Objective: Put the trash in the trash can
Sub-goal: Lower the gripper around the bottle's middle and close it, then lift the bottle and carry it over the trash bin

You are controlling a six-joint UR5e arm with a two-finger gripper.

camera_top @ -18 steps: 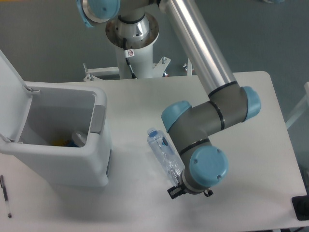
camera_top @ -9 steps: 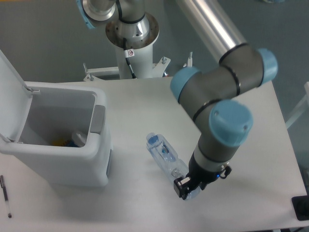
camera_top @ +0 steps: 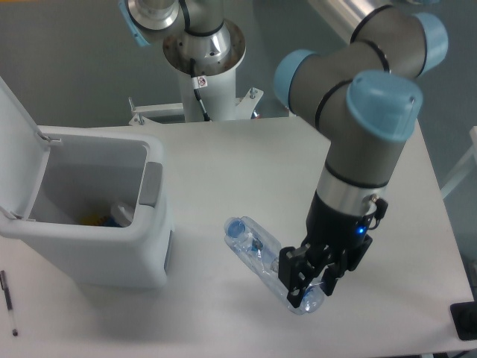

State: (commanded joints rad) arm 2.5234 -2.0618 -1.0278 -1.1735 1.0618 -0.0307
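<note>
The trash I can see is a clear plastic bottle (camera_top: 261,257) with a blue cap, slanting from its cap at the upper left to its base at the lower right. My gripper (camera_top: 313,287) points down at the front of the table. Its black fingers (camera_top: 293,277) are closed around the base end of the bottle. The trash can (camera_top: 153,257), a white bin, stands at the left with its lid (camera_top: 15,127) swung up and open. The bottle's cap is about a hand's width to the right of the bin's wall.
Inside the bin lie small yellow, blue and pale bits (camera_top: 112,216). A thin black pen (camera_top: 8,302) lies at the front left edge of the table. A black object (camera_top: 463,321) sits at the front right corner. The arm's base post (camera_top: 205,82) rises behind the table.
The wrist has swung from lying low over the bottle to standing upright above its base end. The bottle has shifted slightly toward the front, its cap now facing more upward.
</note>
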